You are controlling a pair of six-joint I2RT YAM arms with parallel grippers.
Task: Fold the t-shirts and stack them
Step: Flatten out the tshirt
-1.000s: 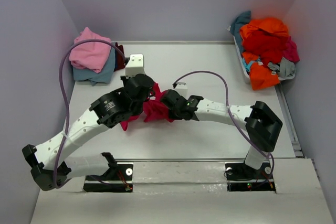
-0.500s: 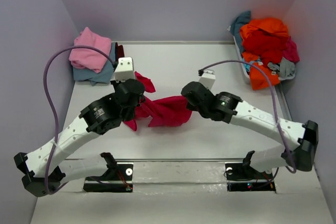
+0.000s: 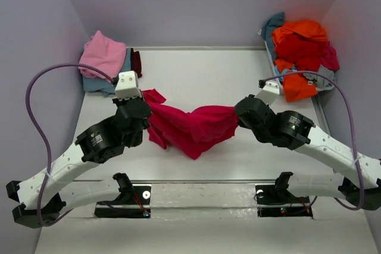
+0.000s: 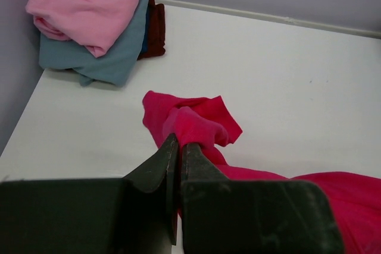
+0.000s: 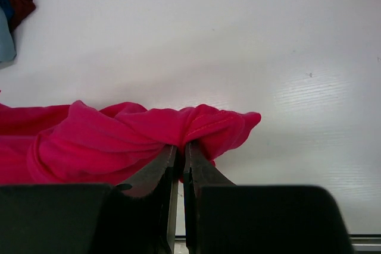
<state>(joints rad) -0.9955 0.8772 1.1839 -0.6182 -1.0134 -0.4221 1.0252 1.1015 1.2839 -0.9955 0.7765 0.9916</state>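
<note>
The magenta-red t-shirt [image 3: 193, 126] is hanging stretched between the two hands across the middle of the top view. Its centre is sagging towards the lower part of the frame.

The left hand [image 4: 178, 142] is clenching the shirt's left end. In the left wrist view its fingers are pressing together on a bunched fold, and a loose flap of cloth is spilling out just beyond the tips. The right hand [image 5: 181, 147] is clamping the shirt's right end. In the right wrist view its fingers are pinching a rolled edge, and a small tip of cloth is poking out to the right of them.

At the upper left of the top view, a pink t-shirt [image 3: 102, 55] is sitting on a dusty blue t-shirt [image 3: 100, 84]. A maroon t-shirt [image 3: 137, 62] is showing at their right edge. At the upper right, a heap of t-shirts [image 3: 300, 43] is lying unfolded in a white bin [image 3: 275, 75] at the edge of the bench [image 3: 208, 72].

Hidden or unclear:
- In the top view, the wrist housings and the cloth are covering both sets of fingertips.
- It cannot be told whether the sagging middle is touching the bench.
- The shirt's neck and sleeves cannot be made out in the bunching.
- The left wrist view is cutting the shirt off at lower right, and the right wrist view at the left edge.
- The heap is hiding most of the bin.
</note>
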